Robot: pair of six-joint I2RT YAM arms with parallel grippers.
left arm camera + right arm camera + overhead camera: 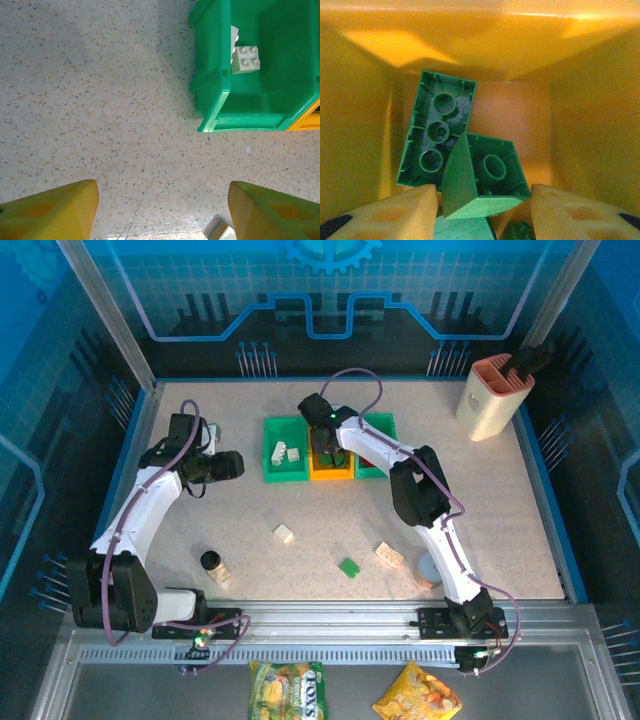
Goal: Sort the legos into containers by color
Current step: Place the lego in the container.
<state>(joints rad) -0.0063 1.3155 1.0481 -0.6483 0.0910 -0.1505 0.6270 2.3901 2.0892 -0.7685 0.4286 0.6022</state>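
Placing step, green bricks. The right end effector (484, 189) is lowered inside the orange bin (580, 125). Its fingers stand partly apart on either side of a tilted green brick (492, 170), which leans on a longer green brick (437, 132) lying underside-up on the bin floor. The fingers sit so close to the tilted brick that one cannot tell whether they clamp it or merely flank it. The left end effector (162, 184) hangs wide and empty over bare surface (100, 100), beside the left green bin (260, 100), which adjoins the orange bin and holds cream bricks (246, 59). Judged next move: confirm the tilted brick is free, raise the right arm straight up clear of the orange bin's walls, then fetch the loose green brick (348, 567). That brick lies on the surface nearer the arm bases than the orange bin, between two loose cream bricks (284, 533). Hidden or unclear: the right arm crosses the right green bin (383, 424), on the orange bin's other side, so its contents are unreadable. Green shapes below the tilted brick are cut off by the frame edge. A pale piece (217, 230) at the bottom of the left wrist view is also cut off and is probably a cream brick.
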